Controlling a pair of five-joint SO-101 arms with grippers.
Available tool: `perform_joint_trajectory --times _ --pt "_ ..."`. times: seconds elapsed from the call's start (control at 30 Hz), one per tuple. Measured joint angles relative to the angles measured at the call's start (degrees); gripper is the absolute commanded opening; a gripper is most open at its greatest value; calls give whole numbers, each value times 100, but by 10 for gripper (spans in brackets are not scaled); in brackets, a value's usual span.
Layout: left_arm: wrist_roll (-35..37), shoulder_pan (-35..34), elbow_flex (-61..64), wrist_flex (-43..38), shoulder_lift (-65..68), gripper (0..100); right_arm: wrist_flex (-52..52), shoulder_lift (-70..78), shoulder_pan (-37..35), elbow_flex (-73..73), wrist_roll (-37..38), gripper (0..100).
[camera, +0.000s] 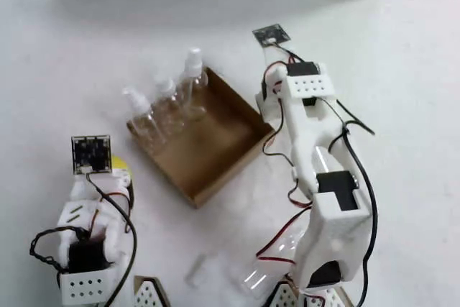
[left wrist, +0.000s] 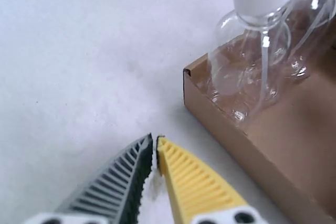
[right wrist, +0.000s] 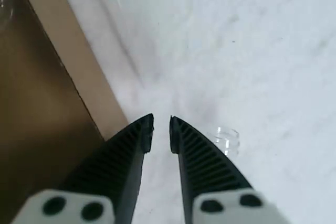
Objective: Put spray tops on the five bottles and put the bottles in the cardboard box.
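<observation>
Bottle (camera: 262, 272), seemingly uncapped, lying on the worktop (camera: 72, 48) at the near edge, partly under the right arm, with a small clear piece (camera: 196, 269) near it, too faint to name. Next out, left tool (left wrist: 155, 141) pressed together on nothing, low over bare worktop near a corner of the cardboard box (camera: 233, 170). Likely step: fetching a loose bottle for capping. Spread the tool wide before descending, grip round the body rather than the slippery neck, lift level. Right tool (right wrist: 161, 121) slightly apart and empty beside the box wall, a clear threaded neck (right wrist: 227, 140) just past one finger. Farthest, three capped bottles (camera: 171, 102) upright in the box's far corner; steer clear of these.
</observation>
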Motion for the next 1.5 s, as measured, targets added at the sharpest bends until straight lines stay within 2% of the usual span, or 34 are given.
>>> perform_joint_trajectory --times 0.2,1.5 --pt "0 0 0 0 0 24 273 0 -132 -9 9 16" --pt "0 0 0 -88 0 24 281 -26 -1653 255 -26 16"
